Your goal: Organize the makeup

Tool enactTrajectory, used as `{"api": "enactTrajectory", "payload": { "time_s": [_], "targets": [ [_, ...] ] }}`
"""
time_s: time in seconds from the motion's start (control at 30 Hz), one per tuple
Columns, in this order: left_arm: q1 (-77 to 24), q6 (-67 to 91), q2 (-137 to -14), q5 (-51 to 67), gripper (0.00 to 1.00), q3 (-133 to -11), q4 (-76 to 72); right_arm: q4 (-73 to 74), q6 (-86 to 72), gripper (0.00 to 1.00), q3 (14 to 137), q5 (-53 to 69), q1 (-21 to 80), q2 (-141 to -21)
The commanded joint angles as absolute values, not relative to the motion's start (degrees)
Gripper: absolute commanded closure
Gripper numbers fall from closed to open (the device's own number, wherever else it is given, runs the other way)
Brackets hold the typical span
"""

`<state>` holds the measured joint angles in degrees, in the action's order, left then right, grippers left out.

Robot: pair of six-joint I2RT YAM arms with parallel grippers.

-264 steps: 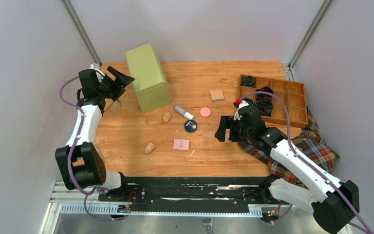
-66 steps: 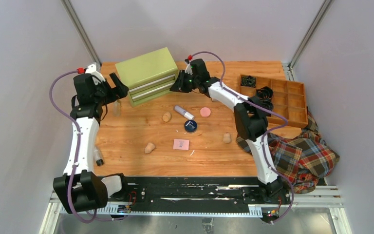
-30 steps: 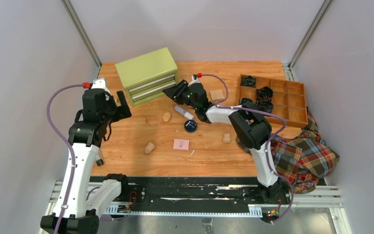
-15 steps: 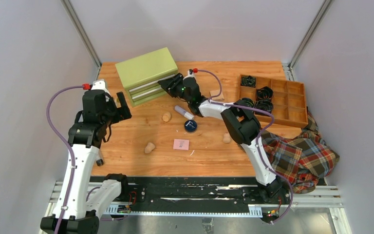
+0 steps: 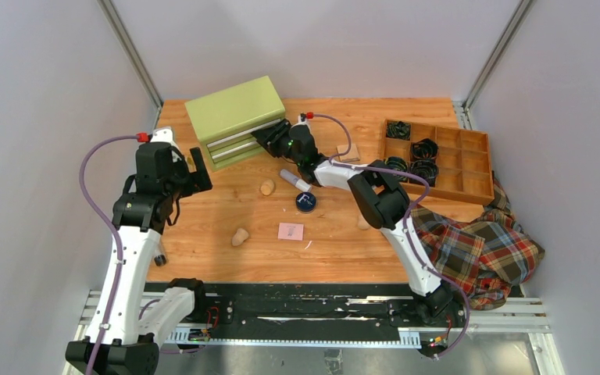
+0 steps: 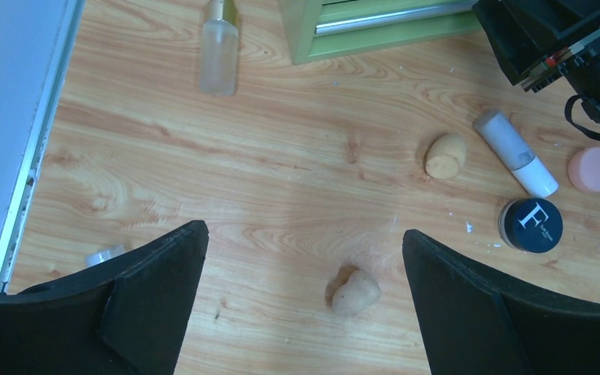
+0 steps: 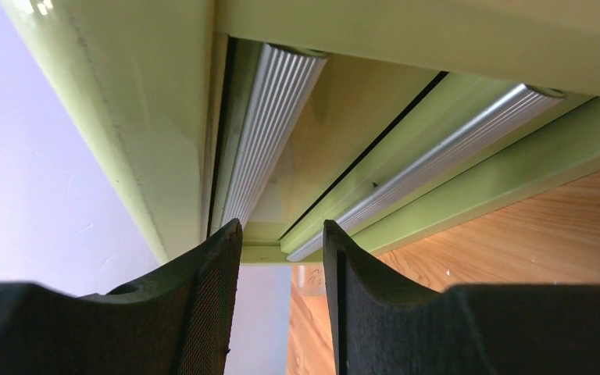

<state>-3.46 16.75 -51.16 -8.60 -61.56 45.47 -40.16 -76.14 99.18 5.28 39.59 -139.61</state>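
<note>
1. At the lower left of the top view, a small clear bottle (image 5: pixel 158 257) lies at the edge of the wooden surface (image 5: pixel 226 211).
2. Near the frame's middle, a pink square pad (image 5: pixel 290 231) lies flat, with a tan egg-shaped sponge (image 5: pixel 240 237) to its left. Another tan sponge (image 5: pixel 362 223) peeks out beside the right arm.
3. Further up sits a navy round compact (image 5: pixel 305 202) with a white letter on its lid. A third tan sponge (image 5: pixel 267 187) and a white tube (image 5: pixel 294 180) lie just above it, apart from each other.
4. The left pincer (image 6: pixel 303 231) hovers over the left side of the surface, spread wide and holding nothing.
5. In the left wrist view, a pink round disc (image 6: pixel 593 169) lies just right of the tube, and a frosted clear bottle with a gold neck (image 6: pixel 220 47) lies at the upper left.
6. A tan square (image 5: pixel 349 153) shows partly behind the right arm's cable.
7. The right pincer (image 7: pixel 281 226) is at the drawer fronts of the green metal chest (image 5: pixel 234 109), slightly parted with nothing between its tips, beside a ribbed silver handle (image 7: pixel 269 133).
8. At the upper right, a wooden compartment tray (image 5: pixel 469 168) holds black coiled bands (image 5: pixel 423 148). A plaid cloth (image 5: pixel 484 242) lies below it.
</note>
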Motion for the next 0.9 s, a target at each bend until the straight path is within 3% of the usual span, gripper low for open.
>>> {"api": "enactTrajectory", "payload": {
  "time_s": [0.0, 0.87],
  "targets": [
    [-3.60, 15.51, -51.06, -9.39, 0.00, -60.92, 44.19, -41.80, -76.92, 0.57, 101.23, 4.02, 39.62, -141.22],
    [-3.60, 14.06, -50.80, -11.51, 0.01, -60.60, 44.46, -44.43, -79.84, 0.57, 105.62, 5.58, 39.24, -144.63]
  ]
}}
